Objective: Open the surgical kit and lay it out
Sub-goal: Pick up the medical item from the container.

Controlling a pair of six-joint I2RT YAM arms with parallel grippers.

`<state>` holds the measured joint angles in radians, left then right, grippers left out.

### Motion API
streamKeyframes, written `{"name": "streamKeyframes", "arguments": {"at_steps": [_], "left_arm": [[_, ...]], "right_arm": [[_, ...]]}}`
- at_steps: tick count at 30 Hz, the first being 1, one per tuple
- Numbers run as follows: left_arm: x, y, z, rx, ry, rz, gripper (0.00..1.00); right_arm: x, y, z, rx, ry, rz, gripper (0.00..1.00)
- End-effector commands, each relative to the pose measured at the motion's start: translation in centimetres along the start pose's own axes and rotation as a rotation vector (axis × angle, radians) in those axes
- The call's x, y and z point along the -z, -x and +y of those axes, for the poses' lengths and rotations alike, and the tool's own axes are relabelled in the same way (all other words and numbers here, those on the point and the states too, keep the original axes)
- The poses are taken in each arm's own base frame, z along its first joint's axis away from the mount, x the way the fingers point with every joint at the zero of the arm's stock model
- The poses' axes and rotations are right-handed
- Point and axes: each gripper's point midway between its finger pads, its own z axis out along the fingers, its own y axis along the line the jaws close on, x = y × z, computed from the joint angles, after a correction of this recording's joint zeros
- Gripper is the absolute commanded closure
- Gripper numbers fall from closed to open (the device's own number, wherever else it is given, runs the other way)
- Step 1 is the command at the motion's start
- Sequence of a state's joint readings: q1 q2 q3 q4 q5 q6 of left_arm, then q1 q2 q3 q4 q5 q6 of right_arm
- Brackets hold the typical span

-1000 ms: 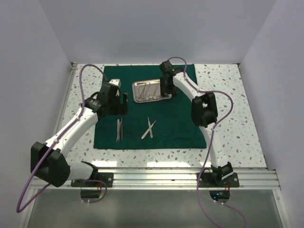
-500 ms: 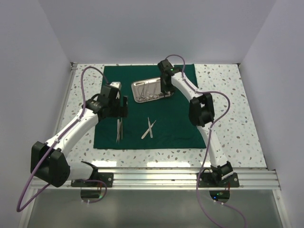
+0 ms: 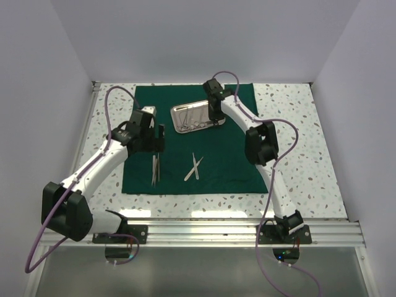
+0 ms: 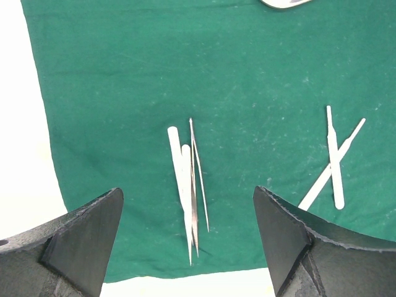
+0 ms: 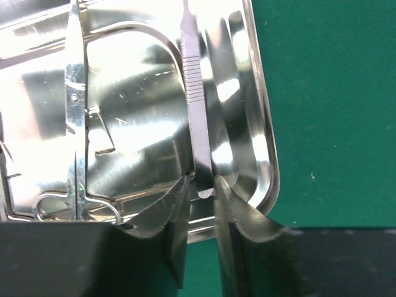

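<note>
While your right claw (image 5: pixel 202 185) reaches into the steel tray (image 5: pixel 265 124), its fingers are drawn in to a narrow slit on the end of a slim ribbed handle (image 5: pixel 193 80). That handle lies close along one rim, and scissors (image 5: pixel 75 111) lie in the tray beside it. The tray sits toward the far side of the green cloth (image 5: pixel 334 93). Since a second ago you have brought that wrist a little leftward over the tray, while the left arm has sunk slightly and the pieces on the cloth have stayed put. Your left claw (image 4: pixel 187 190) hangs wide open and empty above the tweezers (image 4: pixel 179 167) laid near the cloth's near edge. Two crossed slim handles (image 4: pixel 334 164) lie just to the right of the tweezers. Speckled table (image 3: pixel 297 124) shows around the cloth.
</note>
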<state>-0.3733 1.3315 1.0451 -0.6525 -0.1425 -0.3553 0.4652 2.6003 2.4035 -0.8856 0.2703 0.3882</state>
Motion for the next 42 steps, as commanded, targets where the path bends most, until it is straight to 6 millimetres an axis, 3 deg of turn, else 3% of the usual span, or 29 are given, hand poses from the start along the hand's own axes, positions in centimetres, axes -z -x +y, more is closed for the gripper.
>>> {"name": "streamKeyframes", "arguments": {"at_steps": [1,10,13,18,22,26,28,29,31,32,35,36,39,42], "left_arm": [[-0.2,1.2,0.2,-0.007,-0.005,-0.040,0.09],[-0.9,1.8,0.3,-0.010,-0.005,-0.030,0.09],[-1.1,2.1,0.2,-0.009,-0.006,-0.026,0.10],[-1.2,2.4,0.0,-0.009,-0.013,-0.031,0.10],[-1.3,2.6,-0.1,-0.010,-0.018,-0.036,0.10],[-1.4,3.4,-0.5,-0.008,-0.034,-0.055,0.09],[-1.6,3.6,-0.8,-0.009,-0.043,-0.054,0.09],[-1.6,4.1,-0.9,-0.011,-0.048,-0.067,0.09],[-1.8,4.4,-1.2,-0.016,-0.058,-0.072,0.09],[-1.9,4.7,-1.3,-0.020,-0.063,-0.082,0.09],[-2.3,4.9,-1.7,-0.029,-0.081,-0.084,0.09],[-2.4,5.0,-1.9,-0.031,-0.089,-0.085,0.09],[-2.8,5.0,-2.2,-0.041,-0.109,-0.085,0.09],[-3.4,4.7,-2.6,-0.046,-0.130,-0.087,0.09]], "right_arm": [[-4.4,-8.3,-1.3,0.046,-0.062,0.230,0.76],[-4.7,-10.3,-1.4,0.057,-0.064,0.287,1.00],[-4.5,-10.7,-1.4,0.065,-0.059,0.290,1.00],[-3.1,-8.9,-1.3,0.060,-0.047,0.248,1.00],[0.1,-5.1,-0.9,0.036,-0.017,0.148,1.00],[3.4,-2.1,-0.9,0.022,0.006,0.071,1.00],[4.7,-1.5,-0.7,0.015,0.028,0.055,1.00],[6.3,-0.6,-0.7,0.002,0.047,0.027,1.00],[7.3,-1.0,-0.4,-0.002,0.073,0.033,1.00],[9.1,-0.1,-0.4,-0.011,0.089,0.000,1.00],[10.8,-1.1,-0.2,-0.014,0.109,-0.003,1.00],[12.6,-0.7,0.0,-0.022,0.130,-0.029,1.00],[14.4,-2.7,0.1,-0.039,0.157,-0.007,1.00],[17.0,-4.1,1.9,-0.061,0.238,0.002,1.00]]}}
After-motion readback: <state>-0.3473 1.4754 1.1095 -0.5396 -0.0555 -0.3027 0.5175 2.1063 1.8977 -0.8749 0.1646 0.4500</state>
